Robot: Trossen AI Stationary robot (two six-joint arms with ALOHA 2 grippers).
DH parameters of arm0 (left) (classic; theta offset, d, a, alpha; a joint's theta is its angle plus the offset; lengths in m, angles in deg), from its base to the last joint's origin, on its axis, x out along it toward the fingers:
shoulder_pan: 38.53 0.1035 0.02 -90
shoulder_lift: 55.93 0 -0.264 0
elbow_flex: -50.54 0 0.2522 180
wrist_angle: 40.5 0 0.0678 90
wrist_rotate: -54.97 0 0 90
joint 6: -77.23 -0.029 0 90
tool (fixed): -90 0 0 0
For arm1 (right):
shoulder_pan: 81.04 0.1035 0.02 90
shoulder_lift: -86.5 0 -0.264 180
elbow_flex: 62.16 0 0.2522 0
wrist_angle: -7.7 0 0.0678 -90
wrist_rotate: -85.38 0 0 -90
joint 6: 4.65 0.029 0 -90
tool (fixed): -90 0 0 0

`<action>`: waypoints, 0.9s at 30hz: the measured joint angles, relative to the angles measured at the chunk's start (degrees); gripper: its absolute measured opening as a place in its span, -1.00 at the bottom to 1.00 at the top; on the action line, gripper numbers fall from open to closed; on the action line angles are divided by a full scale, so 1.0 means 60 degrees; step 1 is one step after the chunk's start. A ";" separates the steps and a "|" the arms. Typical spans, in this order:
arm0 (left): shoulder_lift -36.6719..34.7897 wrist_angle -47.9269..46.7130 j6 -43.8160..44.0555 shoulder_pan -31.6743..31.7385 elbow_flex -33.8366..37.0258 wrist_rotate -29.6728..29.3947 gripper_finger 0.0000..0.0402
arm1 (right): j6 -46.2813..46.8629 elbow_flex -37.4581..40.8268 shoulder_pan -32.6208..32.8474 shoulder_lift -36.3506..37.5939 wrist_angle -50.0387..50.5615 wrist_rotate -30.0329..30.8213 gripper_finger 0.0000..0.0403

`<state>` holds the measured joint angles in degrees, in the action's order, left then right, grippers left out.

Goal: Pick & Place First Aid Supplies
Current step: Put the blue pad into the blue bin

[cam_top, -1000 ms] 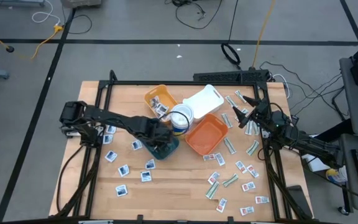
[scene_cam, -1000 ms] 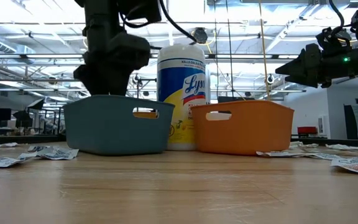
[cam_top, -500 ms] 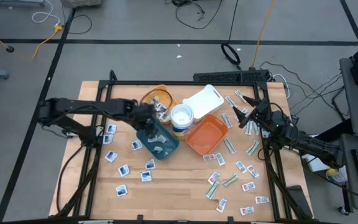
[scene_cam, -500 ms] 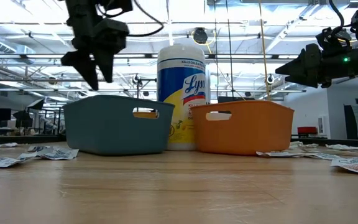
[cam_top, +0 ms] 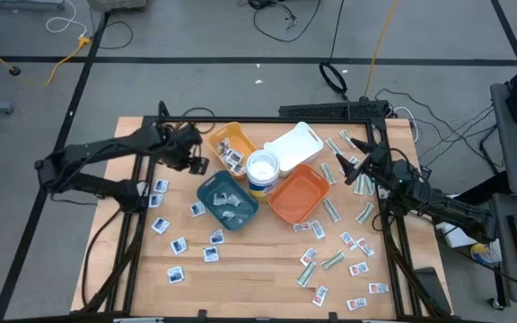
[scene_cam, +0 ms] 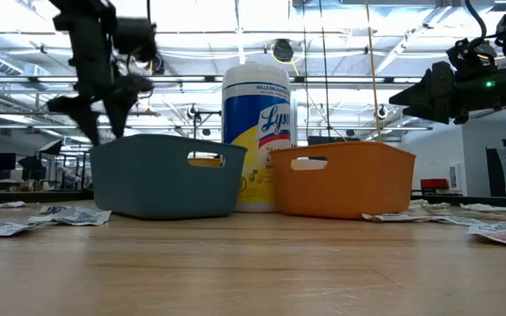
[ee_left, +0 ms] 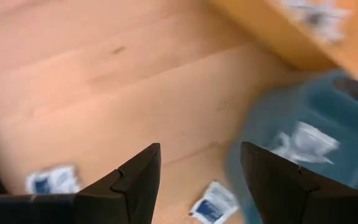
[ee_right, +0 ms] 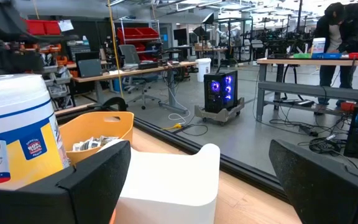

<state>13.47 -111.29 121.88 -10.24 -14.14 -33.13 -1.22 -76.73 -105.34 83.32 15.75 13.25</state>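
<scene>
The first aid packets lie flat and scattered on the wooden table: white squares with blue marks (cam_top: 178, 244) on its left part, green-white strips (cam_top: 330, 208) and red-marked ones (cam_top: 359, 269) on its right part. More packets lie in the teal tray (cam_top: 227, 202) and the yellow tray (cam_top: 232, 144). My left gripper (cam_top: 191, 154) hangs open above the table, just off the teal tray's far-left side; below it the left wrist view shows bare wood and blue-marked packets (ee_left: 216, 202). My right gripper (cam_top: 355, 170) waits open above the strips at the table's right, pointing toward the white tray (ee_right: 169, 180).
The trays cluster mid-table: teal (scene_cam: 165, 175), orange (cam_top: 296, 193), white (cam_top: 293, 145) and yellow, around an upright wipes tub (cam_top: 261, 168). A black frame (cam_top: 267, 118) runs along the table's edges. A person (ee_right: 337, 31) stands at a bench far behind.
My left gripper has risen from over the teal tray and swung toward the table's far-left, ending beside the yellow tray. The white packets in the teal tray, hidden under the gripper a second ago, now show.
</scene>
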 joint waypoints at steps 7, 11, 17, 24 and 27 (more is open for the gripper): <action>0.1348 -0.2435 0.0591 0.1456 0.0115 -0.0041 0.13 | -0.0001 0.0003 0.0000 0.0000 0.0000 0.0000 0.87; 0.2141 -0.3510 0.0866 0.1853 0.0115 -0.0158 0.13 | 0.0000 0.0001 0.0001 0.0000 0.0000 0.0000 0.87; 0.2712 -0.3584 0.1235 0.1917 0.0216 -0.0287 0.13 | 0.0000 0.0002 0.0000 0.0000 0.0000 0.0000 0.87; 0.3057 -0.2937 0.1694 0.1746 0.0909 -0.0402 0.13 | -0.0001 0.0003 0.0003 0.0000 0.0000 0.0000 0.87; 0.3061 -0.2261 0.1768 0.1690 0.1119 -0.0547 0.13 | -0.0001 0.0001 0.0002 0.0000 0.0000 0.0000 0.87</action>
<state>31.84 -124.85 132.49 -0.10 -7.43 -36.41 -1.23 -76.73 -105.33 83.32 15.75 13.25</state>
